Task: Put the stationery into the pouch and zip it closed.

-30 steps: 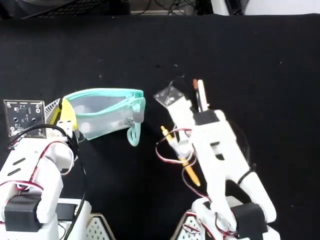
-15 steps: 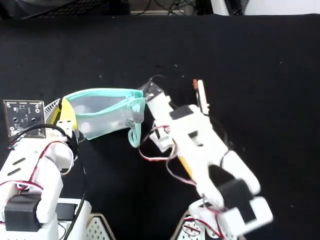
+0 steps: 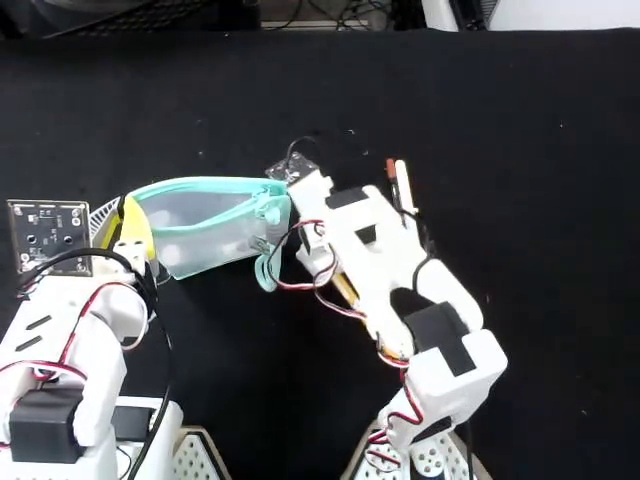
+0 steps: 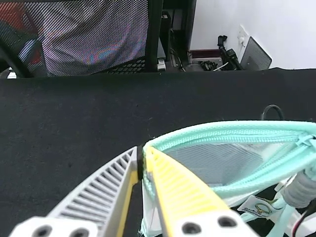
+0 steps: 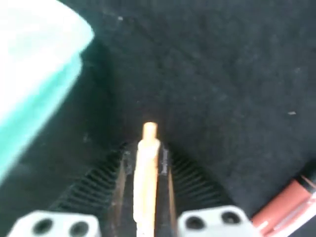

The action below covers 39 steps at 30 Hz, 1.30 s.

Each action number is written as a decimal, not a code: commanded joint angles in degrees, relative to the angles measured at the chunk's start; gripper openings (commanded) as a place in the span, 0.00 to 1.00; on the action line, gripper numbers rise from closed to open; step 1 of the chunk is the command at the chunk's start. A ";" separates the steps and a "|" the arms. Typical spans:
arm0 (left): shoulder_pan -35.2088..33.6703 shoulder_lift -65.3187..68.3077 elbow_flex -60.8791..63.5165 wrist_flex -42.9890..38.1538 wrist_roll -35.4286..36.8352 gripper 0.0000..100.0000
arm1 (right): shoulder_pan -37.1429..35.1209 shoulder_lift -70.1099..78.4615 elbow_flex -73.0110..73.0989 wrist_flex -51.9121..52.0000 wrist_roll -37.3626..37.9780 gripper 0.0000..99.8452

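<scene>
A clear pouch [image 3: 205, 228] with a teal zipper rim lies at the left of the black table, its mouth gaping. My left gripper [image 3: 128, 228] is shut on the pouch's left end; its yellow finger [image 4: 173, 190] and white finger pinch the teal rim [image 4: 232, 131]. At the pouch's right end, my right gripper [image 3: 290, 178] is shut on an orange pencil [image 5: 147, 168], which runs back under the arm [image 3: 346, 288]. The teal pouch edge [image 5: 34, 79] is beside its fingertips. A white pen [image 3: 404, 184] and a red-brown pen [image 3: 392, 172] lie just right of that arm.
The pouch's teal loop strap [image 3: 267, 272] hangs toward the front. The red-brown pen [image 5: 289, 205] lies close beside my right gripper. Bare black tabletop [image 3: 520, 150] spreads to the right and far side. Cables and a mesh chair [image 4: 79, 34] sit beyond the far edge.
My right arm has swung left from beside the two pens to the pouch's right end, carrying the orange pencil. The left arm and the pouch have stayed put.
</scene>
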 commanded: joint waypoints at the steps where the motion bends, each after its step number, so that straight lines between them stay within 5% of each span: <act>1: 0.13 1.85 9.89 1.23 0.18 0.03 | -0.18 -5.23 -0.84 2.29 -0.35 0.01; 14: 0.13 1.85 9.89 1.32 0.09 0.03 | 8.62 -56.92 -0.57 14.15 -0.70 0.01; 24: 0.13 1.85 9.98 1.23 0.09 0.03 | -7.21 -79.78 4.26 -3.78 -0.88 0.01; 32: 0.13 1.85 9.98 1.23 0.09 0.03 | -16.00 -80.75 6.81 -26.20 -0.88 0.01; 39: 0.13 1.85 9.98 1.14 0.09 0.03 | -24.18 -75.65 7.52 -29.98 -0.88 0.01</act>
